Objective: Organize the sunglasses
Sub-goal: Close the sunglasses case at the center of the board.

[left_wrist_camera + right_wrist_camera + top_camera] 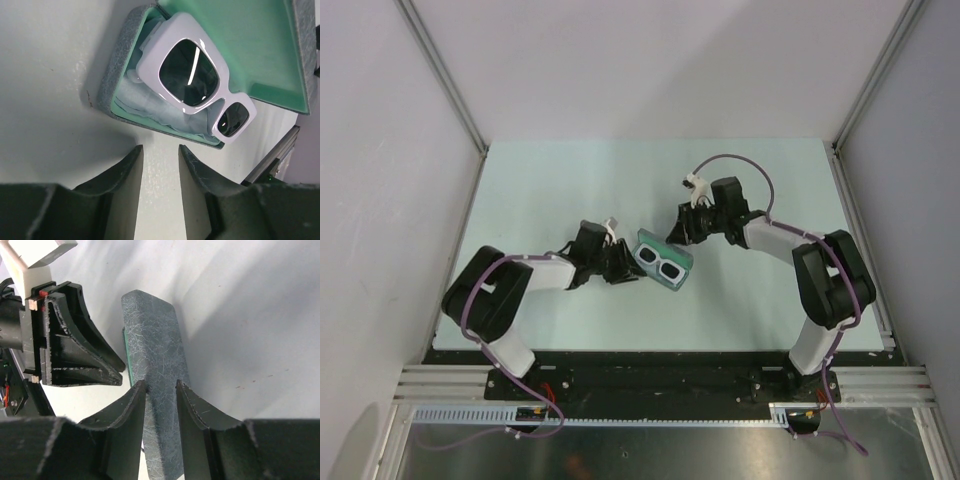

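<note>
The sunglasses [227, 95], white-framed with dark lenses, lie folded in the open grey case [107, 85] on a pale blue cloth [145, 107]. In the top view the sunglasses [662, 263] sit mid-table between both arms. My left gripper [160, 148] is open and empty, just short of the case's near wall; from above the left gripper [628, 265] is at the case's left. My right gripper [160, 383] is open, its fingertips [140, 390] against the textured outside of the raised lid [152, 335]. From above the right gripper [682, 235] is behind the lid.
The lid's green lining [240, 45] stands up behind the sunglasses. The left gripper's fingers [75, 345] show beyond the lid in the right wrist view. Metal rails [860, 240] and white walls border the pale table [570, 190].
</note>
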Tool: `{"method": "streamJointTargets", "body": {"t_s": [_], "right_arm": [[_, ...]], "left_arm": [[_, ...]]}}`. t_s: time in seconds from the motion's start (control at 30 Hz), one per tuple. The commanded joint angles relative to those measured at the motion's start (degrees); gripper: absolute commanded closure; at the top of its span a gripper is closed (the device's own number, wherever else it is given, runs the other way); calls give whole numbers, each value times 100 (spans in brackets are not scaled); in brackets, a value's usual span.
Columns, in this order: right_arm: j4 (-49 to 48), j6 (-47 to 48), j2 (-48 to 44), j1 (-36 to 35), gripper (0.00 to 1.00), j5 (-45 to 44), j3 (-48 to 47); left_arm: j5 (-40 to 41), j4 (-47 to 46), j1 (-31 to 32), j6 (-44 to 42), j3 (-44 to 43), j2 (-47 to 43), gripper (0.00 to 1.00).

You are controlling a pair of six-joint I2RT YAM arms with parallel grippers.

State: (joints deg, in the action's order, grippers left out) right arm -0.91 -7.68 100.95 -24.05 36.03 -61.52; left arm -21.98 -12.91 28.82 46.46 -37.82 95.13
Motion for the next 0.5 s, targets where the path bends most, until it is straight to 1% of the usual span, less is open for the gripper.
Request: {"method": "streamJointTargets", "body": {"t_s": [0.0,0.03,0.13,0.37,0.43,0.47], "right_arm": [[230,162,136,-187,66,-34,-194],[275,153,153,-248,66,-35,-194],[328,109,136,-380,66,-131,-194],[600,153,127,-635,67,-579,-194],[723,214,101,-714,75,-693,-194],[758,232,92,-750,78,-833,-194]], "left_arm": [[203,8,45,92,-199,225,62],[194,7,45,92,-251,251,64],[238,7,62,109,-278,330,66],[378,-1,54,92,-252,322,67],[405,-1,62,74,-261,313,68],[405,-1,54,65,-269,313,68]]}}
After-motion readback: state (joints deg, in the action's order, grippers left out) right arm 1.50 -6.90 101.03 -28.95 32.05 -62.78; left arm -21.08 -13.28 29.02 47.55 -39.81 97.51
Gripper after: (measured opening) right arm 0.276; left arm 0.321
